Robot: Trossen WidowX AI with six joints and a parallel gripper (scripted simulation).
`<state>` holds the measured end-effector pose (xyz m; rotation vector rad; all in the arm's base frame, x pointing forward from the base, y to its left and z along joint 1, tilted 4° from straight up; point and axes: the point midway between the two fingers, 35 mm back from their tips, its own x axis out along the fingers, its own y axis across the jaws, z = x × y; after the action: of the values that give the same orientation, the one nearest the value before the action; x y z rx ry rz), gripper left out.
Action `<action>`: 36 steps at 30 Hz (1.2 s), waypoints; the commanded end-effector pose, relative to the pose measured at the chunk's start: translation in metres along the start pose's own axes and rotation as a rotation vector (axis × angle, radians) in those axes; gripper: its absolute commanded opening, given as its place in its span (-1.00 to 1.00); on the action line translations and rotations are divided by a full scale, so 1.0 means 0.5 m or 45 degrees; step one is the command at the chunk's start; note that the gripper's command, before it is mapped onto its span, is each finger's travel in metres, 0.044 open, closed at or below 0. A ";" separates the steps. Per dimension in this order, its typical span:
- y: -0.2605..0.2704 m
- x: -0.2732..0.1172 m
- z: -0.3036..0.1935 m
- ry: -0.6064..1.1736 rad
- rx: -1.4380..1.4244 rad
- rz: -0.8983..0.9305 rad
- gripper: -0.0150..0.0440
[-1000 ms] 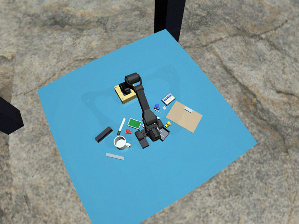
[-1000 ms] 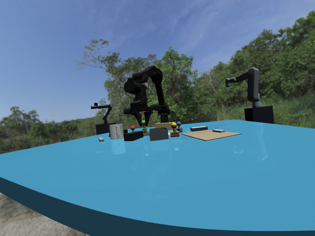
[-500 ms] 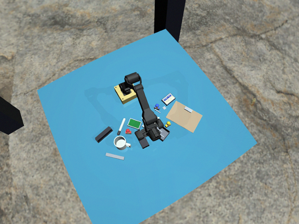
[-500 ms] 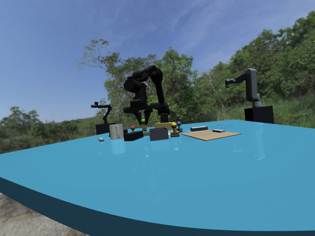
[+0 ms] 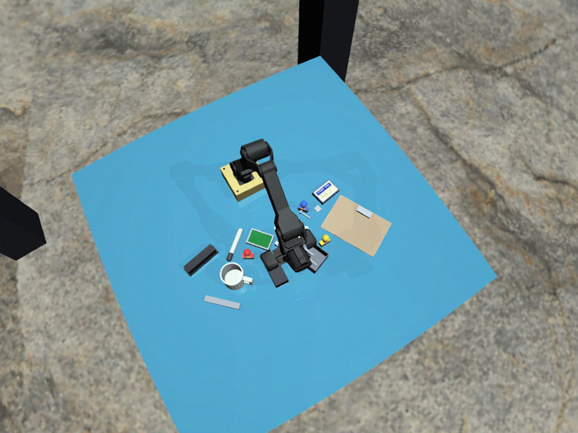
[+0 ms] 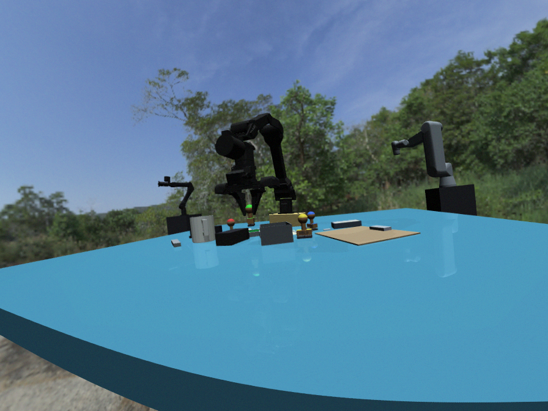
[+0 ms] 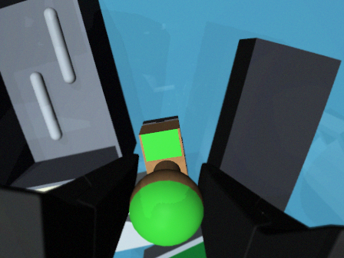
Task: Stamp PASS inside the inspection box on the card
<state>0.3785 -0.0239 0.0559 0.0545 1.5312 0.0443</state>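
Observation:
My gripper (image 6: 249, 211) (image 7: 169, 168) is shut on the round green knob of a stamp (image 6: 250, 219) (image 7: 166, 215). The stamp has a wooden base with a bright green label and hangs upright above the table; its printing face is hidden. In the top view the arm covers the gripper and stamp. The green ink pad (image 5: 259, 239) (image 7: 193, 253) lies open beside the gripper, at the bottom edge of the wrist view. A white patch (image 7: 132, 236), perhaps the card, shows below the left finger; its inspection box cannot be made out.
A grey tray (image 5: 321, 264) (image 6: 276, 234) (image 7: 105, 77) with pale rods and a dark block (image 5: 279, 276) (image 6: 232, 237) (image 7: 280, 115) flank the held stamp. Red (image 5: 247, 253), yellow (image 5: 325, 239) and blue (image 5: 303, 204) stamps, a mug (image 5: 232, 275), a marker (image 5: 235, 242) and a brown board (image 5: 350, 225) lie around.

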 end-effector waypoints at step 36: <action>0.001 -0.039 -0.001 -0.001 -0.007 0.000 -0.49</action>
<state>0.3775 -0.0247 0.0735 0.0542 1.5296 0.0443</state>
